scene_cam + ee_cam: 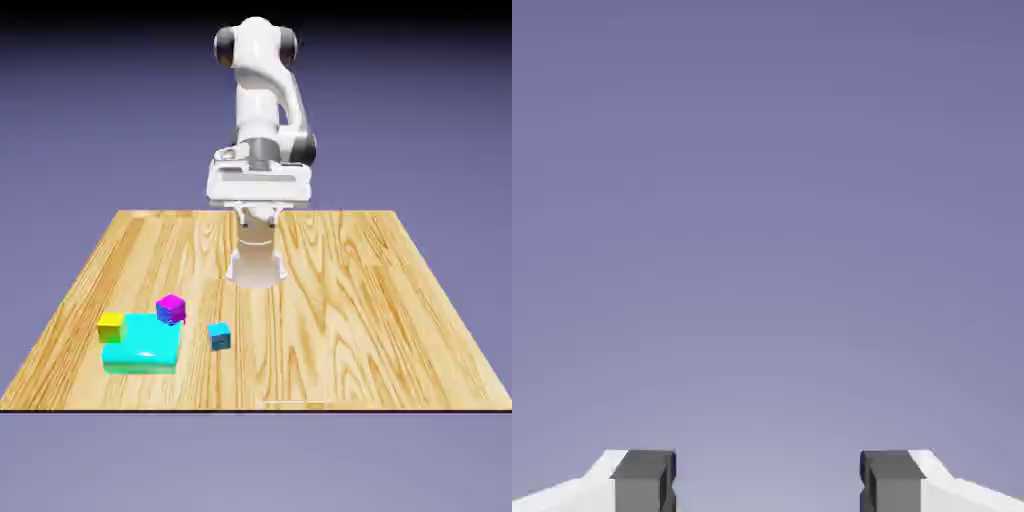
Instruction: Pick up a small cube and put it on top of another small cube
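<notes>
A plain blue-violet backdrop hangs behind a wooden table [330,300], and all the action sits toward the exterior view's left front. The landmark here is the flat cyan block [142,345]: the small yellow cube [110,326] stands at its far left corner, touching it, and a magenta cube [171,309] perches at its far right corner. Just off the block's right side, apart from it and resting on the bare wood, lies the small blue cube [219,336] with its darker face mark. The white arm [262,110] rises at the far edge of the table, well away from the block and the blue cube, its hand tucked up high. In the hand view the gripper [768,482] shows its two grey fingertips [643,480] spread wide apart, nothing between them, only the backdrop ahead, no cube in sight.
</notes>
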You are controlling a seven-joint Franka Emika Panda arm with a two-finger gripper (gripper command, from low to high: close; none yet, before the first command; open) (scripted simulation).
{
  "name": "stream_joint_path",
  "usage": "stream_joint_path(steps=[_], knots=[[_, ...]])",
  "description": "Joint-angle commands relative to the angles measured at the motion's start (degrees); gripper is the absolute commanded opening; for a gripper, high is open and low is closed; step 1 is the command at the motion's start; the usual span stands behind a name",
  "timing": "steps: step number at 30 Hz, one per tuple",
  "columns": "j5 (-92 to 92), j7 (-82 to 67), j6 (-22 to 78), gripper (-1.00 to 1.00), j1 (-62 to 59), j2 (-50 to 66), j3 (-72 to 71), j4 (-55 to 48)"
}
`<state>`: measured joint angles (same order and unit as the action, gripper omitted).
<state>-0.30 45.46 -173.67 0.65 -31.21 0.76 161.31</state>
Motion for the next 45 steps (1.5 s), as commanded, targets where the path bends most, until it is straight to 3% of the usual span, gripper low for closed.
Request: stream_joint_path(steps=[1, 25, 35, 36, 45], knots=[[-0.25, 2.50, 0.28, 0.00, -0.03, 1.20, 0.63, 0.25], [-6.16, 61.61, 7.00, 0.00, -0.81, 29.63, 15.63, 6.25], [11.28, 49.04, -7.44, 0.00, -9.53, 47.71, 2.36, 2.68], [11.28, 49.04, -7.44, -1.00, -9.53, 47.72, 2.36, 2.68], [-4.73, 60.58, 5.81, -1.00, -1.53, 31.12, 14.55, 5.96]])
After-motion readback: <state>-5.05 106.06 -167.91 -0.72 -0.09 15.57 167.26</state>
